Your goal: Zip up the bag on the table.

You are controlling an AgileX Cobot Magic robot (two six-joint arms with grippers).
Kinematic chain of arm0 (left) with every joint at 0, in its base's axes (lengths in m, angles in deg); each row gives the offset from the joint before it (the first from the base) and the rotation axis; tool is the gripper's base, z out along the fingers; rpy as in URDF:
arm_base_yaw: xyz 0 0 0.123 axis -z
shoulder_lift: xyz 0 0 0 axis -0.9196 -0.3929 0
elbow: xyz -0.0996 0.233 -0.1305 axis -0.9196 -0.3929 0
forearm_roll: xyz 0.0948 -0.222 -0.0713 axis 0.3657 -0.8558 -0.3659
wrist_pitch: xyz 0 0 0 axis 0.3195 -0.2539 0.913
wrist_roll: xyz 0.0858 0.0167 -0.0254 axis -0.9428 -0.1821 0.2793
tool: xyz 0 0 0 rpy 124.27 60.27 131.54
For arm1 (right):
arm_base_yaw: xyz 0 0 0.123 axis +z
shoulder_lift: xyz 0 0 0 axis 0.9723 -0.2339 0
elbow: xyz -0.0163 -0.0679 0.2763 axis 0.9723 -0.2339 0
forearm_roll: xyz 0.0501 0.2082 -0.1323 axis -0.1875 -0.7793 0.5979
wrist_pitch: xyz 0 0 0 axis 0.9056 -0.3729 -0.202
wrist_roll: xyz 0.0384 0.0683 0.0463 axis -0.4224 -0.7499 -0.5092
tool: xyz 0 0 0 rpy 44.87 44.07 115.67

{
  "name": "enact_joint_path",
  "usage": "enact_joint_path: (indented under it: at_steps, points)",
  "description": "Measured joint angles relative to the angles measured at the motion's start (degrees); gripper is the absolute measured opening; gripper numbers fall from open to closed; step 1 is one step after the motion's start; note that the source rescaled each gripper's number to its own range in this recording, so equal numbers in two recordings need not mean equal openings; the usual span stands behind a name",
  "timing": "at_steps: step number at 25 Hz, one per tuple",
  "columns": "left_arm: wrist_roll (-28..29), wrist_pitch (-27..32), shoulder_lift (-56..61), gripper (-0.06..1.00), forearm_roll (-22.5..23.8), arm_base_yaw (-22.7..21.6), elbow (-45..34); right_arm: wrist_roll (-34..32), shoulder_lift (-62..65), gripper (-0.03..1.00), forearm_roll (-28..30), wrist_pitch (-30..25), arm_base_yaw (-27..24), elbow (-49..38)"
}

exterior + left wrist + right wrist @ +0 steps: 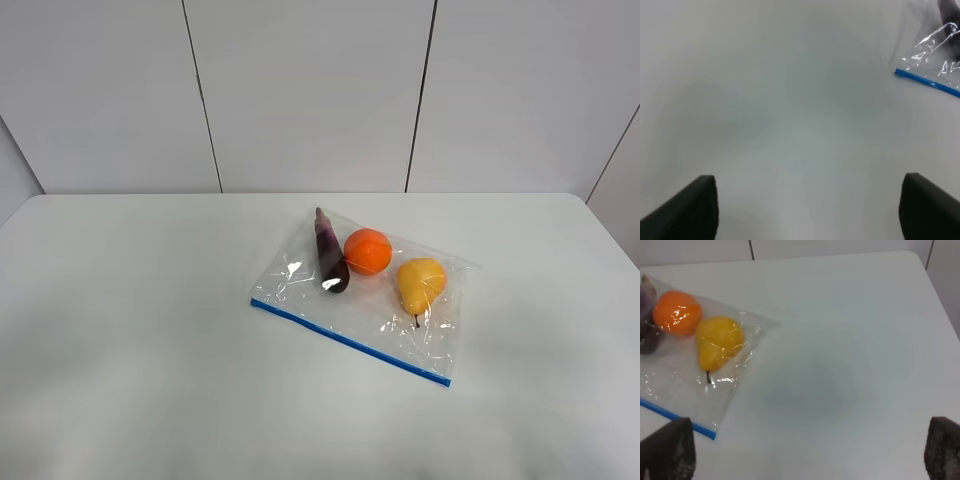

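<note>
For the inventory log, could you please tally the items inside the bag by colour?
Orange: 1, the orange
Yellow: 1, the pear
Dark purple: 1, the vegetable
Total: 3, all inside the bag on the table

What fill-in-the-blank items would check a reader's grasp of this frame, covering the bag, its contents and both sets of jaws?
1. The clear crinkly plastic zip bag lies flat on the plain white matte table, its zip strip coloured ____.
2. Inside the bag, the round orange fruit sits between the dark purple vegetable and the yellow ____.
3. The left gripper has its jaws spread ____, holding nothing.
4. The right gripper has ____ between its jaws.

Missing words: blue; pear; open; nothing
</note>
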Motion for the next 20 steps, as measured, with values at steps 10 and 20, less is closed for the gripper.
enact_joint_path:
  at_steps: [10, 20]
  points:
    - [0.12, 0.0, 0.0, 0.91, 0.0, 0.0, 0.0, 0.05, 0.0, 1.0, 0.0, 0.0, 0.0, 0.0]
    - [0.22, 0.0, 0.0, 0.91, 0.0, 0.0, 0.0, 0.05, 0.0, 1.0, 0.0, 0.0, 0.0, 0.0]
